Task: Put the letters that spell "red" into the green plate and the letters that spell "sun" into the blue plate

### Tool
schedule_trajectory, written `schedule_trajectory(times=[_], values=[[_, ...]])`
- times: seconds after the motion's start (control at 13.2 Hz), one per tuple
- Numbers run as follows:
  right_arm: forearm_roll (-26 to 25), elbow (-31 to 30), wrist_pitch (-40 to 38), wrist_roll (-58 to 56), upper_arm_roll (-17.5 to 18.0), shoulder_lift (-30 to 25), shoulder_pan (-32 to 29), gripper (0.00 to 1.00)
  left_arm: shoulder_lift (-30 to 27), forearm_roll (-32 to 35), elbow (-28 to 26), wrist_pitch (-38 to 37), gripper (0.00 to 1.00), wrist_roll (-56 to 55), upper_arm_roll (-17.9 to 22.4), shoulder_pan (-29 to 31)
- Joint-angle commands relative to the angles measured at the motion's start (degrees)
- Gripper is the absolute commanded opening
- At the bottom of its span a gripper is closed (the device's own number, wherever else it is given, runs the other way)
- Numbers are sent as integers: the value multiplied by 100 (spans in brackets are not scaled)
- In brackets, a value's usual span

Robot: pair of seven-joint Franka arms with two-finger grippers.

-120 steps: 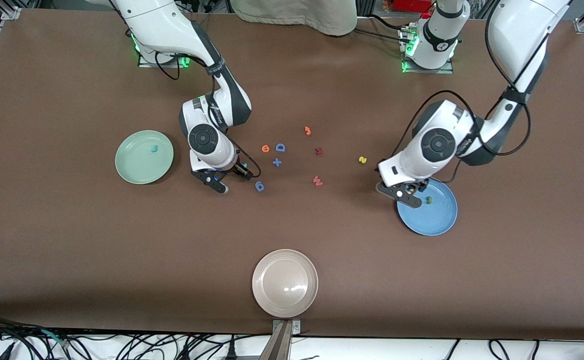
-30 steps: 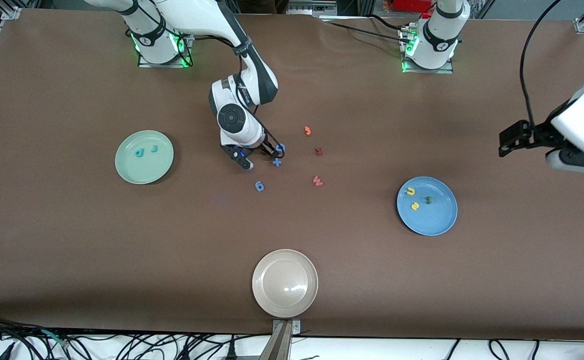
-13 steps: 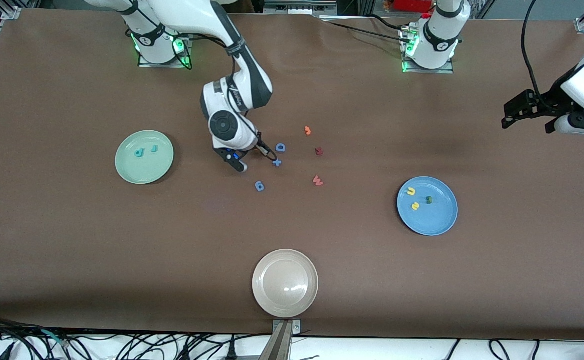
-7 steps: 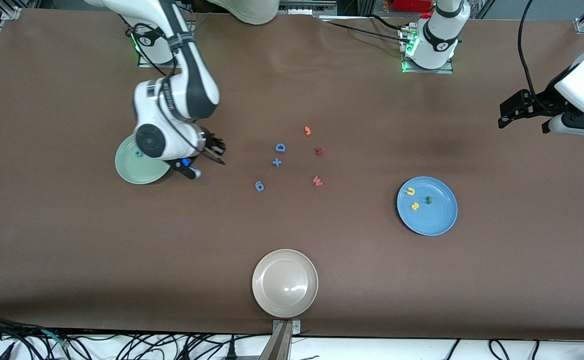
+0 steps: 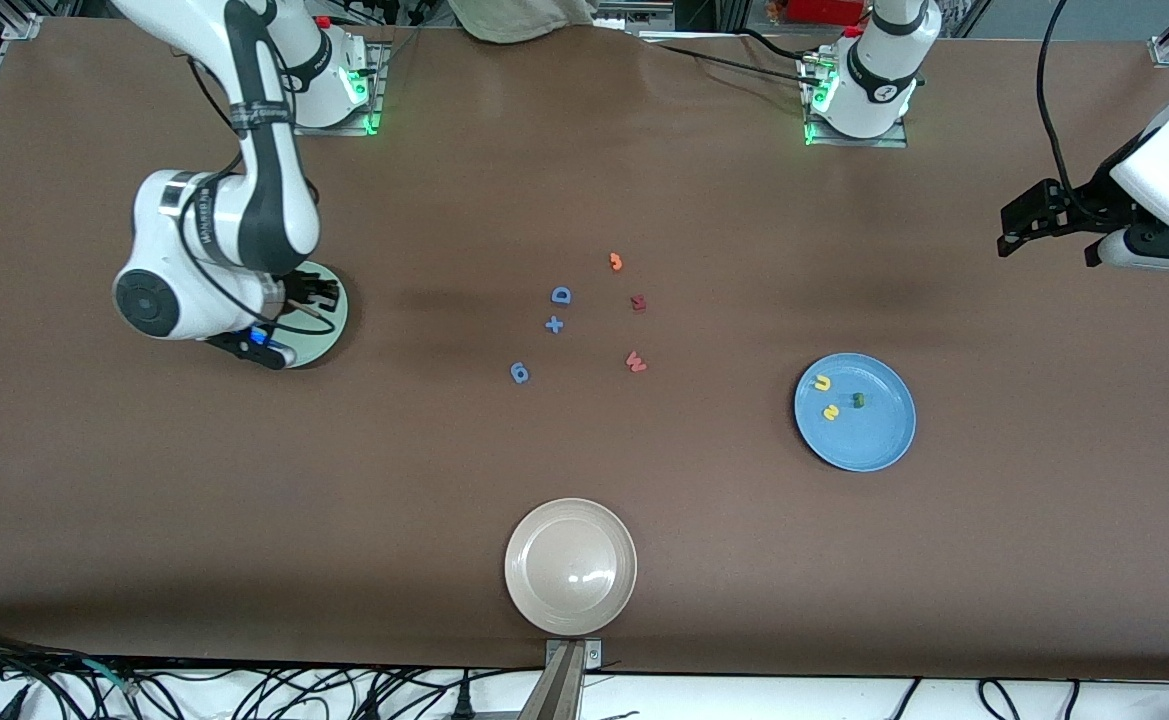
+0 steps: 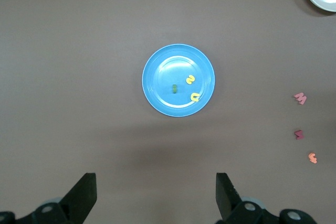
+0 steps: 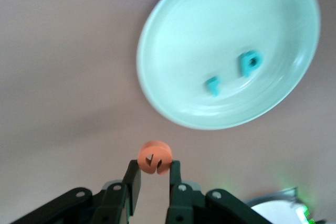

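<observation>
Nearest the front camera I see the beige plate (image 5: pixel 570 567), bare. Farther up, toward the left arm's end of the table, the blue plate (image 5: pixel 879 440) holds the yellow "u" (image 5: pixel 822 383), the yellow "s" (image 5: pixel 830 412) and the dark green "n" (image 5: pixel 857 400), close together but apart.

The clearest writing is the foam shapes themselves. Mid-table lie a blue rounded piece (image 5: pixel 519 373), a red W-shaped letter (image 5: pixel 635 361), a blue plus (image 5: pixel 554 325), a blue capital D (image 5: pixel 561 295), a darker red letter (image 5: pixel 638 302) and an orange hooked piece (image 5: pixel 616 262), all on the brown table (image 5: pixel 344 480).

The right arm reaches out from its base and bends down over the green plate (image 5: pixel 334 322), covering most of it in the front view. The right gripper (image 7: pixel 153 174) has its fingers pressed onto the orange "e" (image 7: pixel 155 157), pinching it up in the air, just outside the plate's rim in its wrist view. Inside the plate rest the teal "r" (image 7: pixel 212 85) and the teal "d" (image 7: pixel 249 62), side by side.

The left arm waits, raised at its own end of the table; the left gripper (image 6: pixel 155 195) is spread wide, holding nothing, looking down on the blue plate.
</observation>
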Motion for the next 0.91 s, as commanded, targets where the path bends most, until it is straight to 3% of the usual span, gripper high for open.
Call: schedule_trajectory(times=[0.0,0.38,0.6,0.83], values=[[-31,-386,661,-897,-164,290,-57,4,-84,176,-72,3,100,-50,9,-36],[92,-599,1683,-1584,-94,835,-294,5,-84,185,-72,3,100,-15,0,-36],[504,-564,1754,-1717,195,879,-506,5,-84,185,-72,3,100,-50,0,-36],[584,-572,1921,-1726,257,958,-515,5,-76,185,-72,3,100,-41,-8,-44]])
